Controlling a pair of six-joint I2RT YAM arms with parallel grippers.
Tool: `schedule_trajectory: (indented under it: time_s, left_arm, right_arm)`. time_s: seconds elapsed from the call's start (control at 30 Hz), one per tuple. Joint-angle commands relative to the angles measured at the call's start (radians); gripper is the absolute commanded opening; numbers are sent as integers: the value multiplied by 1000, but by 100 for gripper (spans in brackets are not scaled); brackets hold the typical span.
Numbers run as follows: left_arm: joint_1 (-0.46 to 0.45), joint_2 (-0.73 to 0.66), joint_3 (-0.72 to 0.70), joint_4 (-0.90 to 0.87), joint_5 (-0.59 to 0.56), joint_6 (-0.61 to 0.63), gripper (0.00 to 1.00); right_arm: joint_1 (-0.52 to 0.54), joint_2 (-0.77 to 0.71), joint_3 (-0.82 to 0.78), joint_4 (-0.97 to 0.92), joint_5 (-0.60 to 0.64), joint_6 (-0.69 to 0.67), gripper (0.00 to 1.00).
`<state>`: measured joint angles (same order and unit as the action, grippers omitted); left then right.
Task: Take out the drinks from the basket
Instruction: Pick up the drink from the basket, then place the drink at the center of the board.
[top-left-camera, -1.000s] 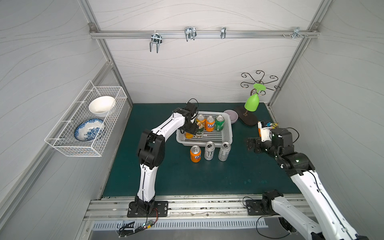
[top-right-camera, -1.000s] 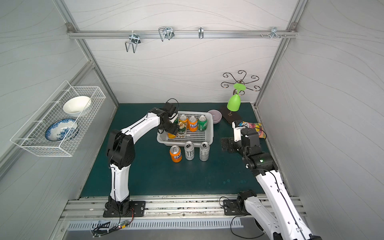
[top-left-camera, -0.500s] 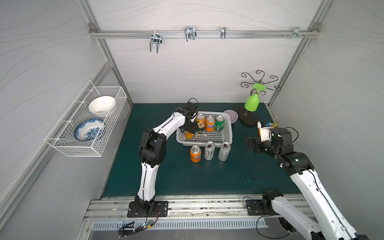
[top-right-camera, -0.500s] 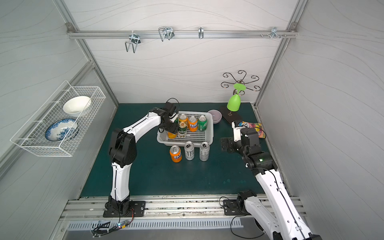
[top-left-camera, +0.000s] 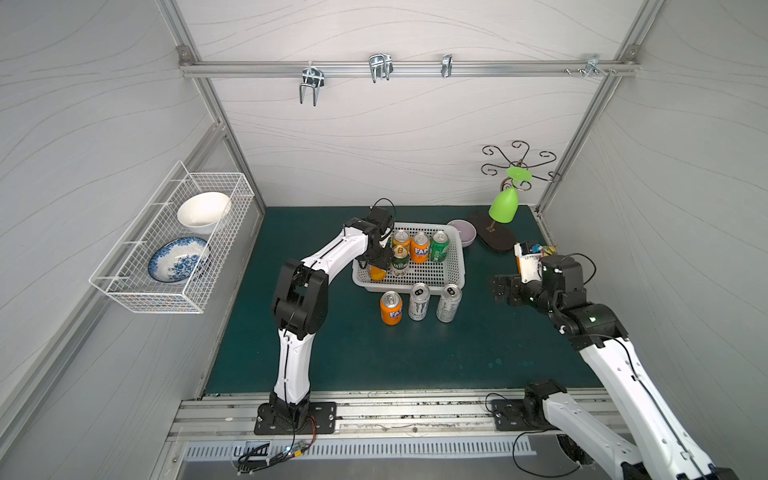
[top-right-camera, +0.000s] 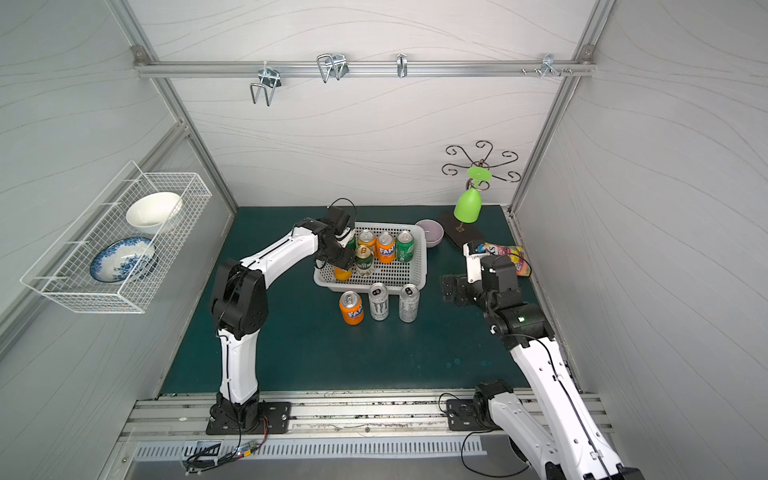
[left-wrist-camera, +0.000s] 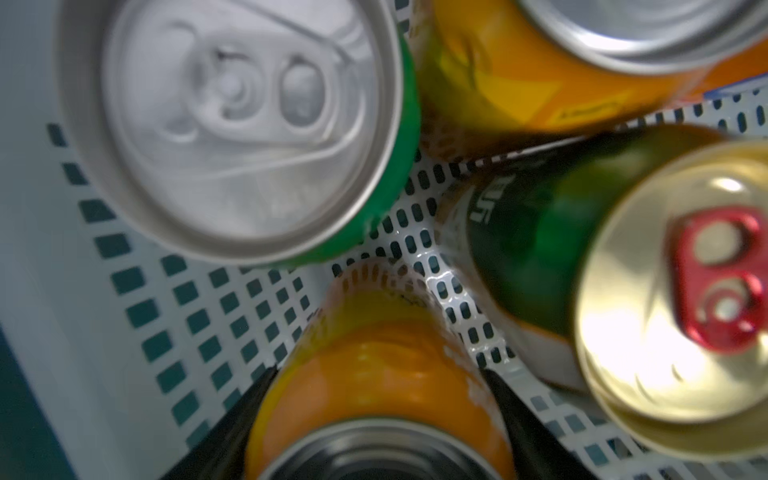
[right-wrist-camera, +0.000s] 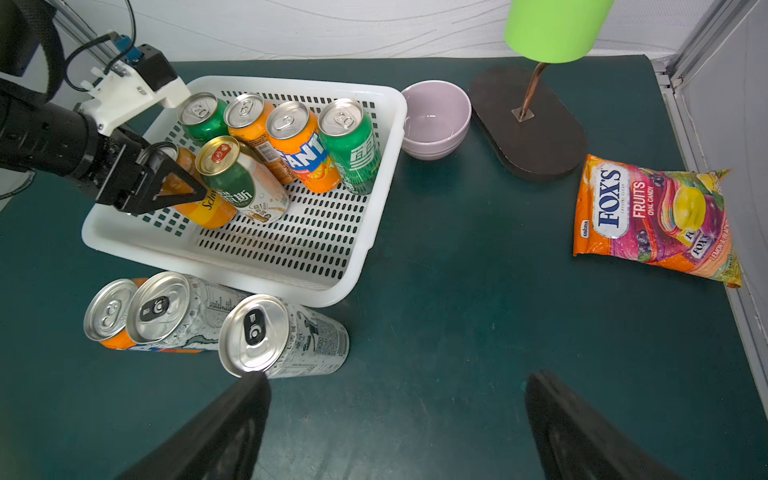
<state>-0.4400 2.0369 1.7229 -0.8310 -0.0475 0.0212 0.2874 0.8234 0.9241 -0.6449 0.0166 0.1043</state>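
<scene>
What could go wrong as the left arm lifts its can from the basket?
The left gripper is shut on the orange can, with the gold-topped green can close beside it; lifting might tip that neighbour.
The Fanta can and two Monster cans stand just outside the basket; setting down there could knock one.

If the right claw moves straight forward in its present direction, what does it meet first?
Probably the green mat first: the right claw is open and seems angled downward. Beyond it lies the basket corner; depth is unclear.
</scene>
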Motion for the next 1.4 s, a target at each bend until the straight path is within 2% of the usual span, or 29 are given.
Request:
schedule_trajectory:
  time_s: [0.0, 0.43, 0.63, 1.0, 1.37]
  left_arm:
    - [1, -106, 20, 20, 6, -20, 66]
    - [0, -315, 6, -38, 11, -69, 64]
    - [-9, -454, -33, -88, 8, -107, 64]
    - [-59, -696, -249, -137, -71, -193, 64]
    - [-92, -772, -494, -68, -95, -245, 64]
  right_arm:
    - [-6, 3, 2, 5, -14, -8, 99]
    - [-8, 11, 4, 10, -18, -6, 99]
    - [-8, 9, 4, 10, -20, -7, 99]
    - [-8, 1, 6, 10, -28, -3, 99]
    - [-8, -6, 7, 5, -38, -2, 99]
